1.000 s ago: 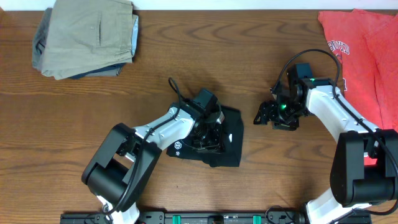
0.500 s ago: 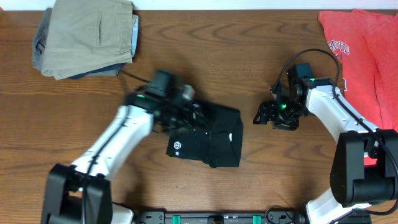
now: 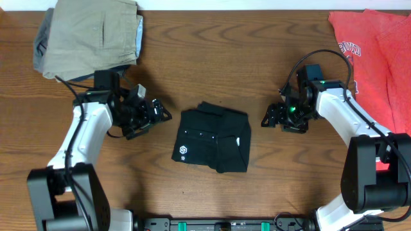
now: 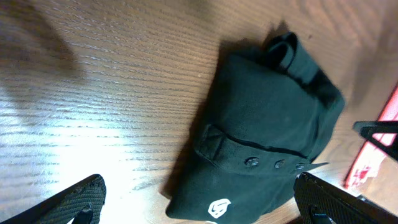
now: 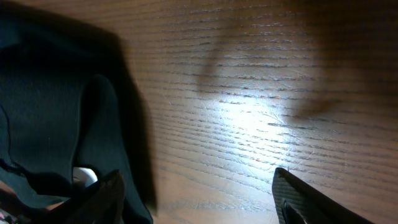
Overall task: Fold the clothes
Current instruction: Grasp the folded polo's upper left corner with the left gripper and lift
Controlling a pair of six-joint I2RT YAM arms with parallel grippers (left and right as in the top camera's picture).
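We found the black shirt (image 3: pixel 214 139) lying near the middle of the wooden table (image 3: pixel 257 51) as a compact, roughly square bundle, with its buttoned placket and the small white logo (image 3: pixel 183 152) facing up. The left gripper (image 3: pixel 154 120) hovered just beside the bundle's left edge. Its fingers were spread wide and had nothing between them, which the left wrist view showed clearly. The right gripper (image 3: pixel 273 122) sat near the bundle's right edge, apart from the cloth, with its jaws partly open and empty. We judged the fold to be nearly finished, and that was where the risk lay. The far edge of the bundle was not flat. In the left wrist view a loose roll of fabric (image 4: pixel 287 48) stood up there, and the soft cloth looked likely to spring back. If either gripper closed on the top layer alone and lifted, we expected that layer to peel away and the stack to open. A sideways nudge might have skidded the whole bundle over the smooth wood instead of tidying it, and a finger dragged across the placket could have caught there and twisted the fold. The khaki trousers (image 3: pixel 90 38) and the red T-shirt (image 3: pixel 376 58) lay well apart from the shirt at the table's far corners, but the right arm stood close to the red one, so we thought a wide swing might snag it.
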